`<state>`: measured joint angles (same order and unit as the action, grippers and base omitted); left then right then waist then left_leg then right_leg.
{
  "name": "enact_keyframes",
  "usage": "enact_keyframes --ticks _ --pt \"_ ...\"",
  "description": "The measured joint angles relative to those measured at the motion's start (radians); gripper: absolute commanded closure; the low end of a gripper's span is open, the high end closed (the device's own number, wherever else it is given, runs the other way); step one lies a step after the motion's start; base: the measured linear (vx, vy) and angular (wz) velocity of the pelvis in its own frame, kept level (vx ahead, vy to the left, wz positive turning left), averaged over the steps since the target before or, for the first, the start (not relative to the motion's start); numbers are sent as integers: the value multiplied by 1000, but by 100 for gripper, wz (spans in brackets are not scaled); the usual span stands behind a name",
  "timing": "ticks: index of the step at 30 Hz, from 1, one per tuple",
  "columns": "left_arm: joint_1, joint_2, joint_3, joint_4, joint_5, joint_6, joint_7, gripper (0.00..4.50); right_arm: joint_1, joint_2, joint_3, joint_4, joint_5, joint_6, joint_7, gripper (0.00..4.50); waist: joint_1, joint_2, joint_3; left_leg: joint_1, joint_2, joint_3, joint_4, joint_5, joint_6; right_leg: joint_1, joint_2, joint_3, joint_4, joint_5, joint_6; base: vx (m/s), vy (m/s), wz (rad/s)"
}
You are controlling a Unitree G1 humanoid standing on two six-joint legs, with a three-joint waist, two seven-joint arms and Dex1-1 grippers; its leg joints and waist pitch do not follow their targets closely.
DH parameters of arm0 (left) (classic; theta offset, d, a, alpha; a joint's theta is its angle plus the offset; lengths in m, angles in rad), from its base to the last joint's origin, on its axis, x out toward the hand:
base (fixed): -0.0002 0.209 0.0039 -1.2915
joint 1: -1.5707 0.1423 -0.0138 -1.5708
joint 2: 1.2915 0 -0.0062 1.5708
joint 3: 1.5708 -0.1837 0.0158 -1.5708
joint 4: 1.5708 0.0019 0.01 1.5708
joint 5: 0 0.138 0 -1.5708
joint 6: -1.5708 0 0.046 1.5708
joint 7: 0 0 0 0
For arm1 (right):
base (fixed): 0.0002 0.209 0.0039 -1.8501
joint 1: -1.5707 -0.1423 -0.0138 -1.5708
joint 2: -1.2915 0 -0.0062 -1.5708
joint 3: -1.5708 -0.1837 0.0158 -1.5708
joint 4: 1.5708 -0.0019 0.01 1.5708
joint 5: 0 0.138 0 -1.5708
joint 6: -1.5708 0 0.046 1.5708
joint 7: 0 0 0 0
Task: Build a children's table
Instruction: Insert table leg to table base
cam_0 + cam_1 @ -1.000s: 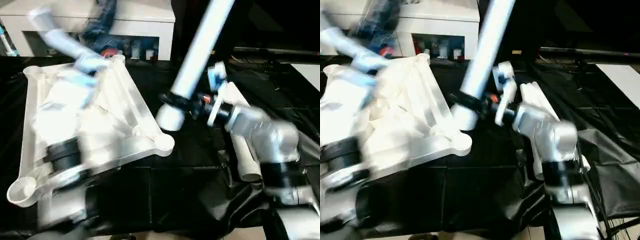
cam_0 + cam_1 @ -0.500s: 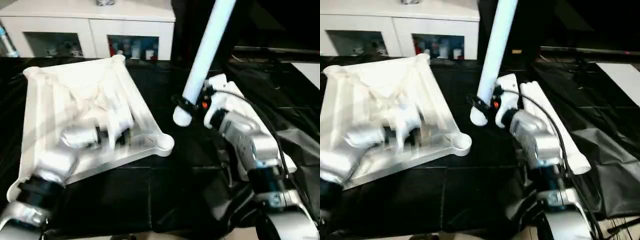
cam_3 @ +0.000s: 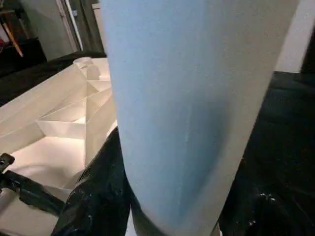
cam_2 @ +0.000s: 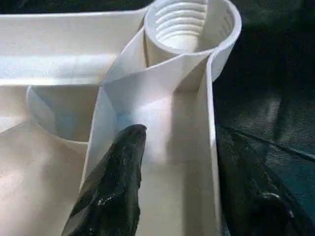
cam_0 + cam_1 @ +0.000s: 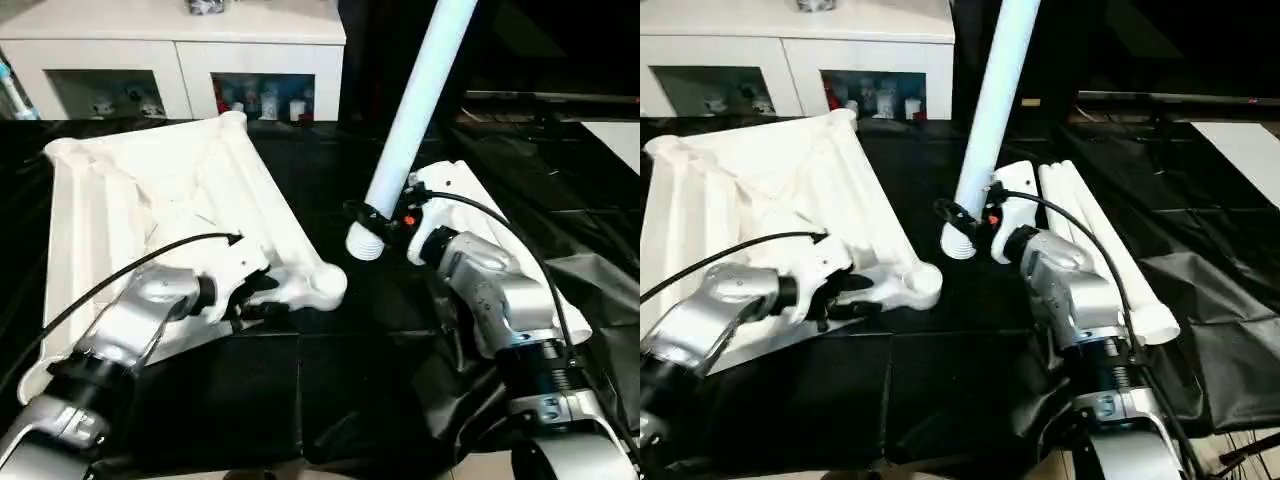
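The children's table top (image 5: pixel 150 190) lies upside down on the black cloth, ribbed underside up. My left gripper (image 5: pixel 262 300) is at its near right edge, just left of the round corner socket (image 4: pixel 189 22). It is open, with one finger (image 4: pixel 118 182) inside the rim and the other outside. My right gripper (image 5: pixel 378 217) is shut on a white tube leg (image 5: pixel 415 110). The leg stands nearly upright and leans away. Its threaded lower end hangs just right of that corner socket (image 5: pixel 325 283).
Two more white legs (image 5: pixel 1130 290) lie on the cloth behind my right forearm. A white cabinet (image 5: pixel 180 40) with glass doors stands at the back. Black cloth (image 5: pixel 330 380) covers the work surface, rumpled at the right.
My left arm has swung down from over the table top to its near right corner, and its fingers have narrowed. The leg in my right gripper stands steeper. A person at the back has gone.
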<state>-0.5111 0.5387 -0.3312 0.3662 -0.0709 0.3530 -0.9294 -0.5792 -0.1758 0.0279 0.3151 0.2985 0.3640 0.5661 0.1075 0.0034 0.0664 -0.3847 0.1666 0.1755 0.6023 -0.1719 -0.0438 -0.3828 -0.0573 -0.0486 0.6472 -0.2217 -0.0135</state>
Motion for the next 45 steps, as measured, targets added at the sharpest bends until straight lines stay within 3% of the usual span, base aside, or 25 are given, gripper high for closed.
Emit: enact_keyframes --ticks 9,19,23,30,38,45 --pt "23 20 0 -108 4 177 1 323 0 0 0 11 -20 -19 0 264 -9 3 0 0 0 0 0 0 0 0 0 0 0 0 0 0 0 0" --pt "76 21 27 -203 -14 257 29 389 0 9 0 19 -22 -22 6 264 -6 4 1 -1 0 0 0 0 0 0 0 0 -1 0 0 0 0 0" --pt "87 20 33 -218 -15 255 36 420 -1 9 12 26 -21 -8 36 264 -4 3 1 -1 0 0 0 0 0 0 0 0 -1 0 0 0 0 0" --pt "113 8 41 -247 -22 235 39 450 7 -2 70 -12 53 109 195 264 -9 1 1 -2 0 0 0 0 1 -1 0 0 -2 -2 0 0 0 0" --pt "137 -16 59 -240 -22 165 38 450 -1 -11 68 15 54 121 207 264 -6 2 0 -2 0 1 0 1 1 -1 0 1 -2 -2 0 0 0 0" --pt "159 -13 63 -238 -21 88 24 450 -40 -10 69 103 37 114 207 264 -4 -4 -1 -2 0 1 0 1 2 -1 0 1 -2 -2 1 0 0 0"
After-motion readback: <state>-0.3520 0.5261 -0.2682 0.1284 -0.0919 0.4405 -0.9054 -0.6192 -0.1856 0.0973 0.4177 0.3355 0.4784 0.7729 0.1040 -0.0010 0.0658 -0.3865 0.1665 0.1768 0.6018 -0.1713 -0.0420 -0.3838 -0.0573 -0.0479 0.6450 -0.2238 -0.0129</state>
